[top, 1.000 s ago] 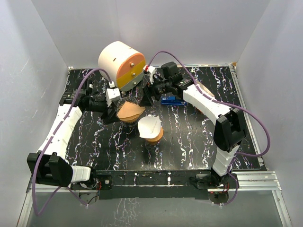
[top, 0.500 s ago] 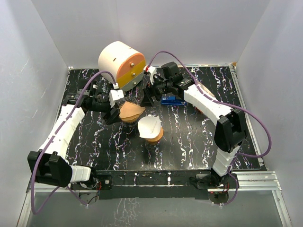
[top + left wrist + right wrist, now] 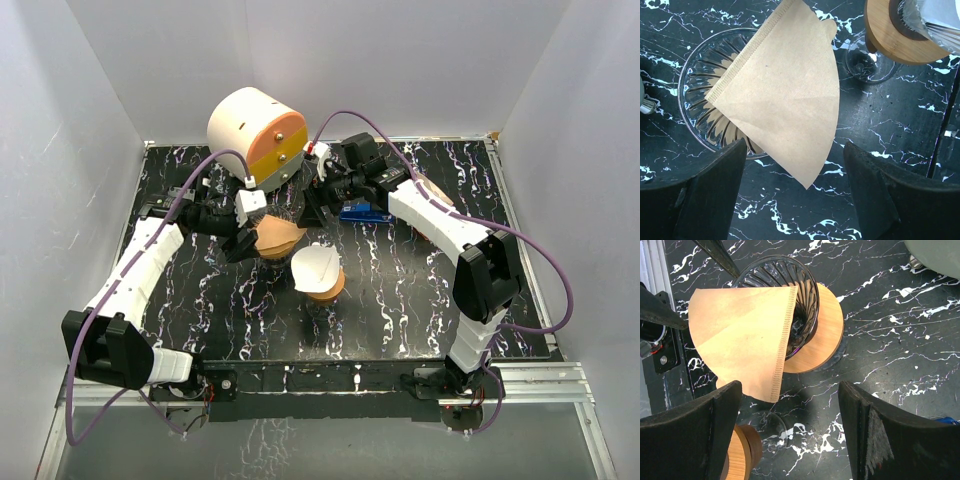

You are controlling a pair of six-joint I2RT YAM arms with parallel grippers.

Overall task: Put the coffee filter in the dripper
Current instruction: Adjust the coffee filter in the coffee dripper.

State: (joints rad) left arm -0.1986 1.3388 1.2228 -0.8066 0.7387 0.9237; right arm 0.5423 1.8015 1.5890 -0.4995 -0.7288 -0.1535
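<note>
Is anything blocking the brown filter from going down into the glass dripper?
Nothing visible does. The brown filter lies folded flat across the rim of the glass dripper, with one corner hanging past the rim over the table. No other object sits between them.

Two robot arms stand on one black marbled worktop (image 3: pixel 400 300), and each arm carries one claw: the left claw (image 3: pixel 795 150) and the right claw (image 3: pixel 790 386). Two purple cables show, one along each arm.

There are two glass drippers, the ribbed dripper (image 3: pixel 702 115) and the second dripper (image 3: pixel 330 290), each with one wooden collar.

There are two paper filters, one brown filter (image 3: pixel 785 95) and one white filter (image 3: pixel 315 265).

One white drum (image 3: pixel 240 125) with an orange end face, one small blue object (image 3: pixel 362 212), and one tan item (image 3: pixel 437 192), half hidden by the right arm, complete the count.
</note>
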